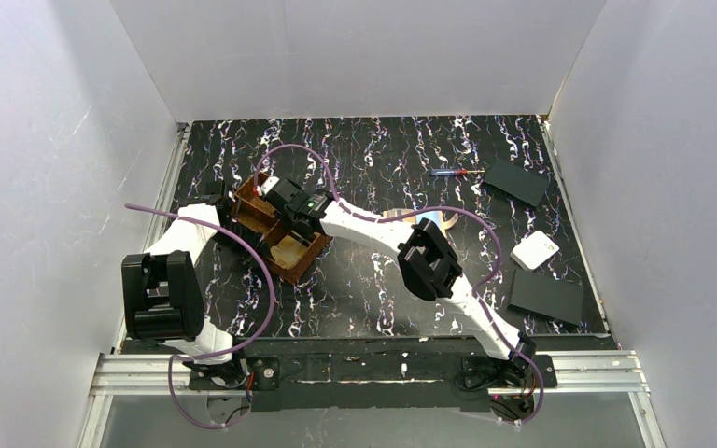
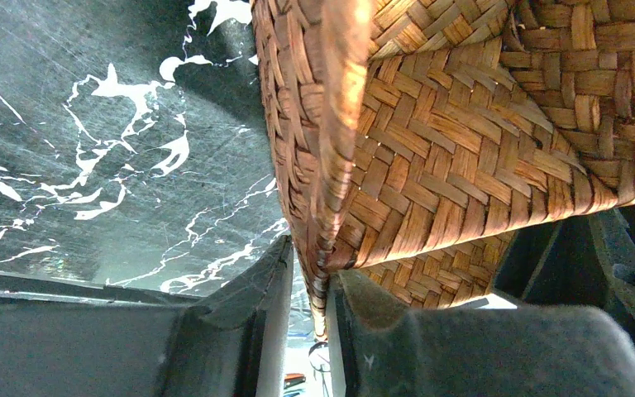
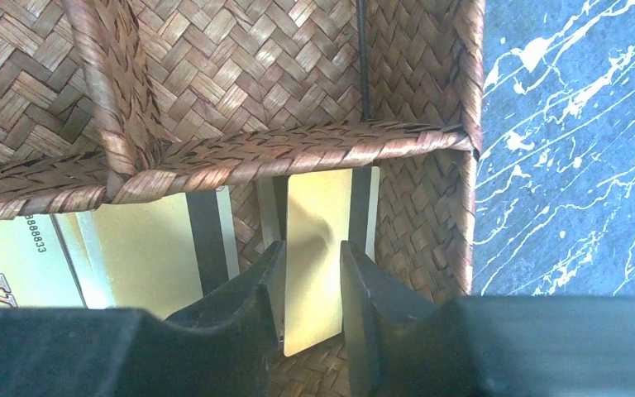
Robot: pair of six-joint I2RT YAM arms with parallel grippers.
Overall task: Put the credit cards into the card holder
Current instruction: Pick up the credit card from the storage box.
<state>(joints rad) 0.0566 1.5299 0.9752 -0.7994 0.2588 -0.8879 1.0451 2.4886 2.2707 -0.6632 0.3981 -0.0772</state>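
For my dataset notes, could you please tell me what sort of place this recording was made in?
Probably a lab robot test cell, not a home: plain white panels wall in a black marbled tabletop, two arms are bolted to an aluminium rail, and purple cables trail loose.

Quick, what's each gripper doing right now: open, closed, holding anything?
Left gripper: closed on the wall of the woven tray.
Right gripper: partly open, closing across a gold card inside the tray, bowing it slightly.
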